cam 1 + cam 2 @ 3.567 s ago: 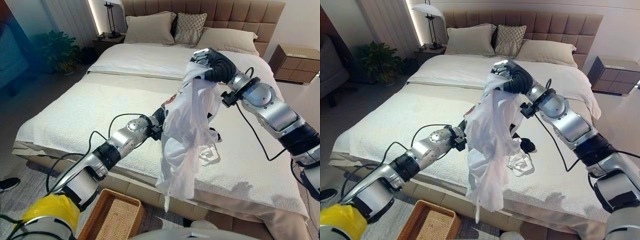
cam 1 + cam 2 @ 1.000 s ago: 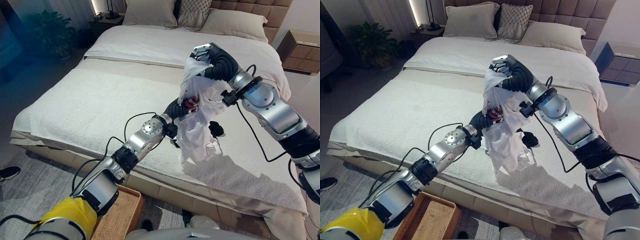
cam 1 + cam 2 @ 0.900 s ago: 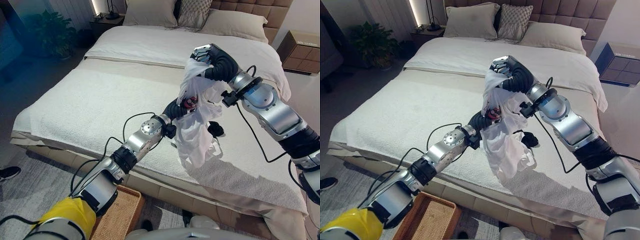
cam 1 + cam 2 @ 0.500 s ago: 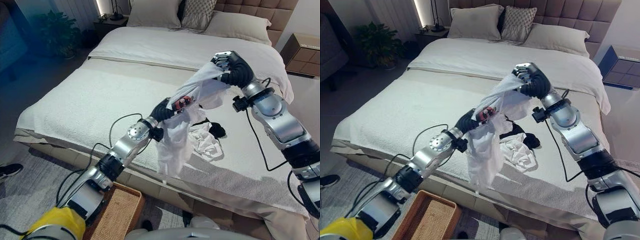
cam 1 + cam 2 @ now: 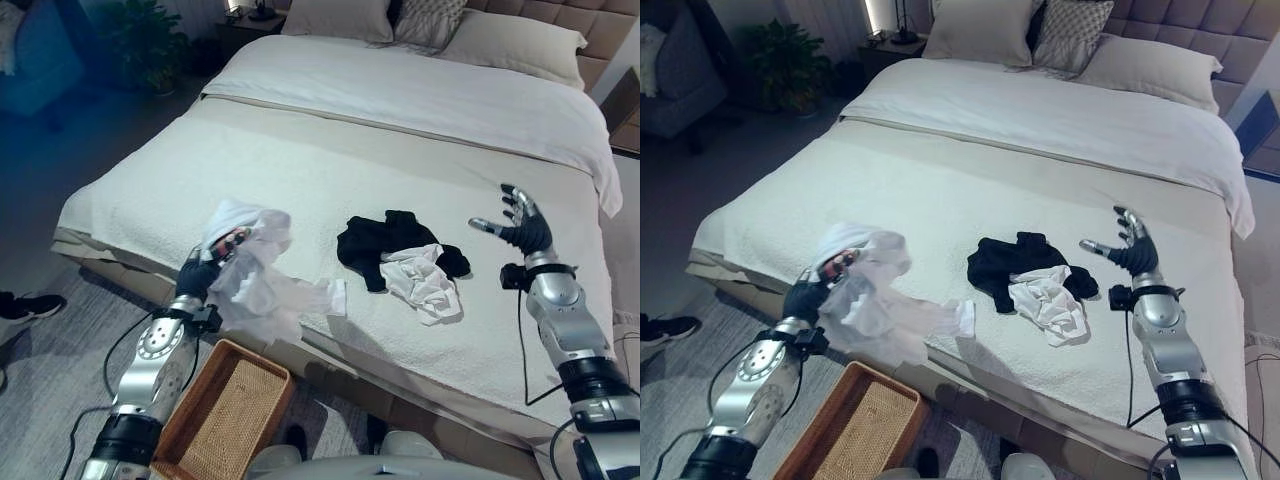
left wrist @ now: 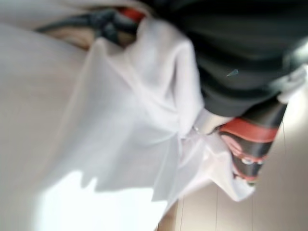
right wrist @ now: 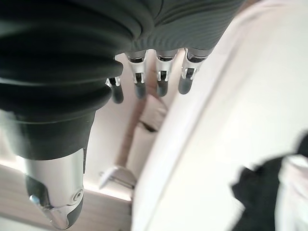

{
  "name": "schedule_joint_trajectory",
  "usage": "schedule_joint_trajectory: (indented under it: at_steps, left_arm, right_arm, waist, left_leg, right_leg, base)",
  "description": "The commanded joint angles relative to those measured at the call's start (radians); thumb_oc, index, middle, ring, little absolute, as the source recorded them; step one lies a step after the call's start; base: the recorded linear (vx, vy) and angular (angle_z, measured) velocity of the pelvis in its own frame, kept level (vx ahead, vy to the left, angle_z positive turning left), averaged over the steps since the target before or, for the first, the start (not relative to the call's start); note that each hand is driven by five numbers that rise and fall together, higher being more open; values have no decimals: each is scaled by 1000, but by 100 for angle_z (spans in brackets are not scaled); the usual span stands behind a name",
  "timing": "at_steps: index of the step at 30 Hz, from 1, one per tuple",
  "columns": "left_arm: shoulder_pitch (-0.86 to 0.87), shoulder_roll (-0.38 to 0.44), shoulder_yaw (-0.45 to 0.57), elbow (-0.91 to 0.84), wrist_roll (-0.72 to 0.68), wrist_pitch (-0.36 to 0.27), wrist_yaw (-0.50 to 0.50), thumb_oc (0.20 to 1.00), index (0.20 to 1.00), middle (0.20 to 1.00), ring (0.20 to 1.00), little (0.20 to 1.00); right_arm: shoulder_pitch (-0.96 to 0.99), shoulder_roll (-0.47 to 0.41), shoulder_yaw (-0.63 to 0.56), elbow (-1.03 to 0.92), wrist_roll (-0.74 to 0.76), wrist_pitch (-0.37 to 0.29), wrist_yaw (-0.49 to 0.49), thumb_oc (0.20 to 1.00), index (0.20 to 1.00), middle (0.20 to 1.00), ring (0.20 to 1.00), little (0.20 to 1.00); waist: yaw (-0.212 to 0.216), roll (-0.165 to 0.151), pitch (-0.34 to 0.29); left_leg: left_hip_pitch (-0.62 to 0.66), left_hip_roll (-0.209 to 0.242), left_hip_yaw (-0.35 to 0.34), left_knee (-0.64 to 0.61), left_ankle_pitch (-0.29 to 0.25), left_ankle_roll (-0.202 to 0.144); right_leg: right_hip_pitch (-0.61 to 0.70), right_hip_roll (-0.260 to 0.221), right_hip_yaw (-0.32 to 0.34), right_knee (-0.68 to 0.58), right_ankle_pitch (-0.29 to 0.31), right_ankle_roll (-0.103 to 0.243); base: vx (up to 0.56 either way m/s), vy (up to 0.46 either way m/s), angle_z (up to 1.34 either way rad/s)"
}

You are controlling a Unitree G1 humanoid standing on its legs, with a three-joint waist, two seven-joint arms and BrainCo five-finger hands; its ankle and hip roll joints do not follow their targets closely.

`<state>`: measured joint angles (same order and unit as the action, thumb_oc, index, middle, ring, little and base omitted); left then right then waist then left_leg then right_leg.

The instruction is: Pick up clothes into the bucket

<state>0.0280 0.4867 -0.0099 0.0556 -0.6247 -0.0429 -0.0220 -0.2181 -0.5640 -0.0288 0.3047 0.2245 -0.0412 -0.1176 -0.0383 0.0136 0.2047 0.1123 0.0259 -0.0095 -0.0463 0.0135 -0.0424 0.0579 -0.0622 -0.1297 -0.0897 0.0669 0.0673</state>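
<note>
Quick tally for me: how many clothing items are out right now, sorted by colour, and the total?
White: 2, one garment held by the left robot hand at the bed edge, one on the bed.
Black: 1, on the bed, touching the white piece.
Total: 3.

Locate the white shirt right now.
In the eye views the white shirt is bunched in the left hand at the bed's near left edge, draping off it above the basket.
</note>
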Motion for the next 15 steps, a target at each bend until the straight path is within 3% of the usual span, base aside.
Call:
schedule_joint_trajectory:
  at_steps: [1, 9, 15]
  left_arm:
    - [37, 12, 89, -137, -31, -128, -10, 200, 200, 200, 200, 200]
    - [136, -50, 155, -97, 28, -146, 8, 200, 200, 200, 200, 200]
    - [150, -31, 133, 65, 210, -143, 64, 200, 200, 200, 200, 200]
  right_arm:
    - [10, 32, -35, 12, -40, -51, -14, 1000, 1000, 1000, 1000, 1000]
    - [58, 101, -53, 142, -60, -54, -37, 1000, 1000, 1000, 1000, 1000]
    - [59, 109, -61, 241, -65, -62, -77, 1000, 1000, 1000, 1000, 1000]
  waist:
    - [9, -54, -56]
    - [30, -44, 6]
    - [45, -42, 68]
  left_leg:
    - [-128, -47, -33, 175, -101, -2]
    - [-202, -61, -55, 220, -98, 3]
    - [-268, -66, -81, 258, -89, 4]
  right_leg:
    - [-18, -107, -43, 169, -121, 62]
    - [-88, -117, -56, 216, -122, 59]
    - [-151, -130, -72, 276, -129, 54]
  base:
    - [-56, 17, 8]
    - [-78, 16, 8]
    - [-64, 28, 13]
